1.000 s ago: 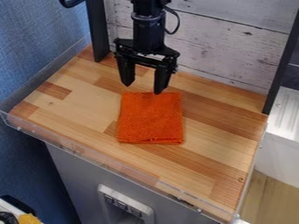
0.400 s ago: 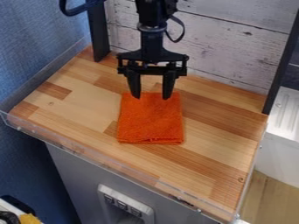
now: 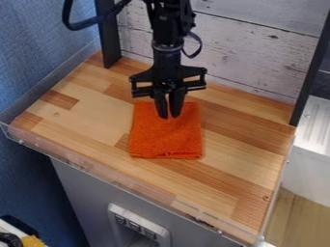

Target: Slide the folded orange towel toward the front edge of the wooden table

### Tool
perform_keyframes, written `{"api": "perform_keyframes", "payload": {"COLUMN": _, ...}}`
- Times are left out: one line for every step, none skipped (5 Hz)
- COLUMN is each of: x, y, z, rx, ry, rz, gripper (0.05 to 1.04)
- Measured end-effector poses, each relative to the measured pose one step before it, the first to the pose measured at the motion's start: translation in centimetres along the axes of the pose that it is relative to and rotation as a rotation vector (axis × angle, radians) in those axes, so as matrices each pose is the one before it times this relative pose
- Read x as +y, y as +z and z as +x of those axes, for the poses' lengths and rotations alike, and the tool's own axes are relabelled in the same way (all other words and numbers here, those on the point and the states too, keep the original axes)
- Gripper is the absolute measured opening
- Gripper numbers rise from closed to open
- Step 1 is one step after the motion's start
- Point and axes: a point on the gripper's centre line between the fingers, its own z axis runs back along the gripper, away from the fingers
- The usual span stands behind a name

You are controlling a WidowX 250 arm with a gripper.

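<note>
The black gripper hangs from the top of the camera view, pointing down at the upper half of a folded orange cloth. Its two fingers are close together, with a thin gap between them, and their tips are at or just over the cloth. Whether a bit of cloth is pinched between them I cannot tell. The cloth lies flat as a rough rectangle on the wooden counter, its upper edge partly hidden behind the fingers.
A clear raised rim runs along the counter's front. Whitewashed planks stand behind, between a black post at the left and another at the right. Beyond the right edge is a white metal surface.
The gripper has come down and toward the camera, from the cloth's back edge to over its upper half. Its fingers, wide apart before, have closed together. The cloth looks unmoved.
</note>
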Motion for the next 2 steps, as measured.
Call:
{"api": "perform_keyframes", "payload": {"x": -0.194, "y": -0.541, "z": -0.588, "rx": -0.0101, "ry": 0.0741, "rz": 0.0043, "gripper": 0.070}}
{"api": "perform_keyframes", "payload": {"x": -0.020, "y": -0.026, "z": 0.055, "rx": -0.0108, "ry": 0.0450, "rz": 0.0040, "gripper": 0.062}}
